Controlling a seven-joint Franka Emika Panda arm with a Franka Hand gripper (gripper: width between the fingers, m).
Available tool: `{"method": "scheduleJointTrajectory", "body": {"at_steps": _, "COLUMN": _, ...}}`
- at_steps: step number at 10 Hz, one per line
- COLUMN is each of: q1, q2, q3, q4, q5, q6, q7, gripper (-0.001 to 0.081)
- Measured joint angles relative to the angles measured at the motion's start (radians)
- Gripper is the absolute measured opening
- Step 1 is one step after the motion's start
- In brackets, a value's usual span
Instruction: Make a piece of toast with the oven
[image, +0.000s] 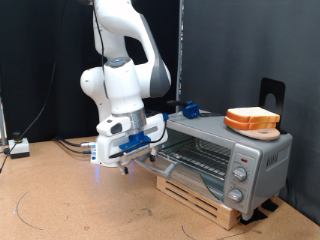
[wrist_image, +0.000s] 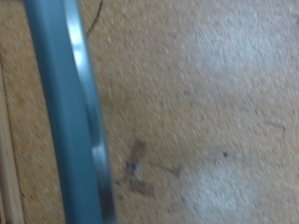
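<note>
oven: the small boxy silver toaster oven (image: 222, 152) with two knobs on its front panel stands on a pale wooden pallet (image: 205, 199), at the exterior view's right.
door: the glass door with its grey bar handle (wrist_image: 70, 112) is folded down and open; the wire rack (image: 193, 152) inside shows bare.
toast: the square bread slice with pale cream face and orange-tan crust (image: 252, 116) lies on top of the oven, stacked on a second, near-identical slice (image: 254, 127); neither is inside.
gripper: the two-finger gripper (image: 125, 165) of the white arm sits low at the front edge of the open door, above the brown tabletop (image: 80, 205).
fingers: fully open; no bread is between them.
progress: judged early; the door is open, the bread is not loaded, and no toasting shows.
</note>
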Motion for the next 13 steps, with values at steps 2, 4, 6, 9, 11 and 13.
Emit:
{"method": "scheduleJointTrajectory", "body": {"at_steps": 2, "q1": 0.018, "q2": 0.023, "q3": 0.011, "q4": 0.033, "q5": 0.021, "q6": 0.000, "q7": 0.002, "gripper": 0.0804}}
{"method": "scheduleJointTrajectory", "body": {"at_steps": 4, "q1": 0.014, "q2": 0.051, "q3": 0.014, "q4": 0.054, "q5": 0.005, "q6": -0.003, "q7": 0.024, "gripper": 0.0804}}
{"method": "scheduleJointTrajectory", "body": {"at_steps": 6, "q1": -0.008, "q2": 0.091, "q3": 0.008, "q4": 0.066, "q5": -0.071, "q6": -0.004, "q7": 0.085, "gripper": 0.0804}}
{"method": "scheduleJointTrajectory", "body": {"at_steps": 9, "q1": -0.041, "q2": 0.179, "q3": -0.012, "q4": 0.071, "q5": -0.098, "q6": 0.027, "q7": 0.098, "gripper": 0.0804}}
{"method": "scheduleJointTrajectory", "body": {"at_steps": 11, "q1": -0.048, "q2": 0.237, "q3": -0.009, "q4": 0.079, "q5": -0.021, "q6": 0.071, "q7": 0.039, "gripper": 0.0804}}
{"method": "scheduleJointTrajectory", "body": {"at_steps": 13, "q1": -0.052, "q2": 0.288, "q3": -0.003, "q4": 0.097, "q5": 0.041, "q6": 0.089, "q7": -0.009, "gripper": 0.0804}}
